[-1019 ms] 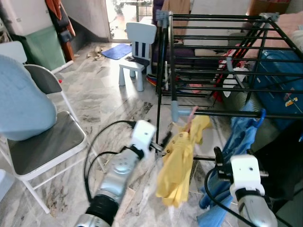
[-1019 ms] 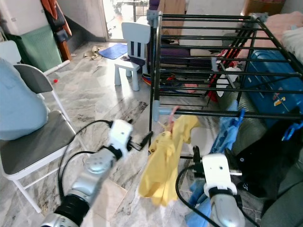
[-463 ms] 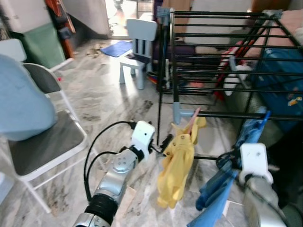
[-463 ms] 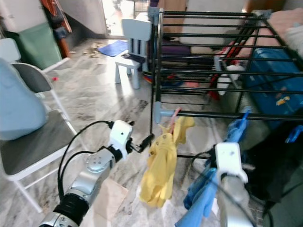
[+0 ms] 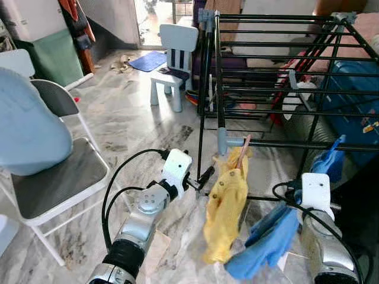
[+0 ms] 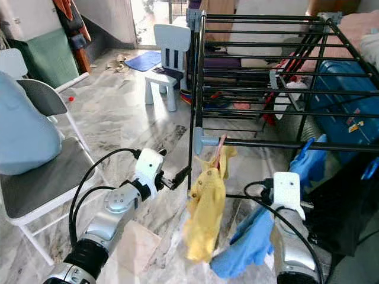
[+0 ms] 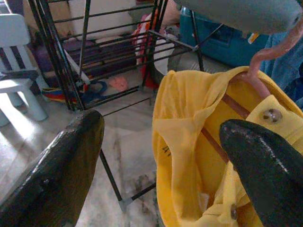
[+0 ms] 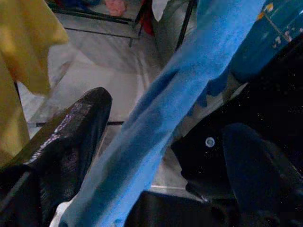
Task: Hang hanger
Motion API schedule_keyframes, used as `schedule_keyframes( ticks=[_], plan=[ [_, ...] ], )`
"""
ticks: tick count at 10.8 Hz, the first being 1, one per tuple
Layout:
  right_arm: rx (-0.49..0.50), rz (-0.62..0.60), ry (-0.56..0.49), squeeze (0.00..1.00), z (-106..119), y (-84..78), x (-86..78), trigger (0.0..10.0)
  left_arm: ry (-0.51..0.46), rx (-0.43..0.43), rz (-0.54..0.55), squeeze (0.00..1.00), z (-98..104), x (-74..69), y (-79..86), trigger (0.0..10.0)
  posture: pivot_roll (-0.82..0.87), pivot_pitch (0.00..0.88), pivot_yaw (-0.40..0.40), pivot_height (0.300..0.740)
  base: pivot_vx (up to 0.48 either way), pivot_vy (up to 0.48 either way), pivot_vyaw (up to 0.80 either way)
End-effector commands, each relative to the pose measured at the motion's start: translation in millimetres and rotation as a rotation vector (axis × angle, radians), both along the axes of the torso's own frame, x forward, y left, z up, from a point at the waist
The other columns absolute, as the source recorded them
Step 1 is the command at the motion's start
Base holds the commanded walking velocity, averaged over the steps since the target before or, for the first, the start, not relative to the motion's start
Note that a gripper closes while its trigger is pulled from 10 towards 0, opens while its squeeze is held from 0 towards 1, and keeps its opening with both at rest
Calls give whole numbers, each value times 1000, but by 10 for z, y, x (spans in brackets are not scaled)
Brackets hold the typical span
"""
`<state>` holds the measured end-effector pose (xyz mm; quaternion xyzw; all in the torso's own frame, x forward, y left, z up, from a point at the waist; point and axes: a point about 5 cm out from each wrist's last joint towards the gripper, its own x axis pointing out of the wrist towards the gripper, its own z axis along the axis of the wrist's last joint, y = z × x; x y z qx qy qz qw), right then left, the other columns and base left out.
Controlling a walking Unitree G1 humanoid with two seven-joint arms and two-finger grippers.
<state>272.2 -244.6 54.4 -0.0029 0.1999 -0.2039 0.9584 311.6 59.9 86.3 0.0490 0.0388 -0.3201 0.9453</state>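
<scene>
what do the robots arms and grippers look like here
Both arms are silver metal with ribbed black joints near the base. Each wrist carries a white boxy housing, with black cables looping from it back along the arm. The left gripper and right gripper each have two long black fingers, glossy and slightly scuffed.

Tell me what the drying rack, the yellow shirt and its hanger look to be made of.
Rack: thin black bars, likely painted metal, with grey plastic-looking joints.
Yellow shirt: soft woven cloth; it drapes and folds, with buttons.
Hanger: smooth pink hook, probably plastic.
</scene>
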Motion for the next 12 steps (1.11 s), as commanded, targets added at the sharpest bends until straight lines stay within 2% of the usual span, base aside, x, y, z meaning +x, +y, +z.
schedule_keyframes(
  ticks=[1, 4, 5, 8, 10, 11, 12],
  plan=[
    [7, -15, 25, 0, -46, -48, -30, 10000, -12, 3, -6, 0, 53, 35, 0, 10000, -59, 0, -11, 740, 0, 0, 0],
    [-82, -124, 59, 0, -94, -297, -272, 10000, 1, 0, -39, 0, 18, -23, -37, 10000, -58, 0, -6, 740, 0, 0, 0],
    [-81, -138, 43, 0, -78, -332, -284, 10000, 1, 1, -40, 0, 24, -11, -41, 10000, -61, 0, -4, 740, 0, 0, 0],
    [-36, -20, -38, 0, 38, -267, -140, 10000, 0, 6, -48, 0, 22, -10, -56, 10000, -56, 0, -2, 740, 0, 0, 0],
    [-51, 72, -25, 0, 73, -295, -64, 10000, 3, 10, -46, 0, 13, -16, -57, 10000, -53, 0, -4, 740, 0, 0, 0],
    [-45, 84, -38, 0, 113, -374, -33, 1059, 7, 14, -45, 0, -3, -24, -60, 10000, -55, 0, -4, 740, 0, 0, 0],
    [-43, 84, -27, 0, 115, -441, -35, 0, 8, 18, -46, 0, -7, -26, -69, 10000, -55, 0, -6, 740, 0, 0, 0]
  ],
)
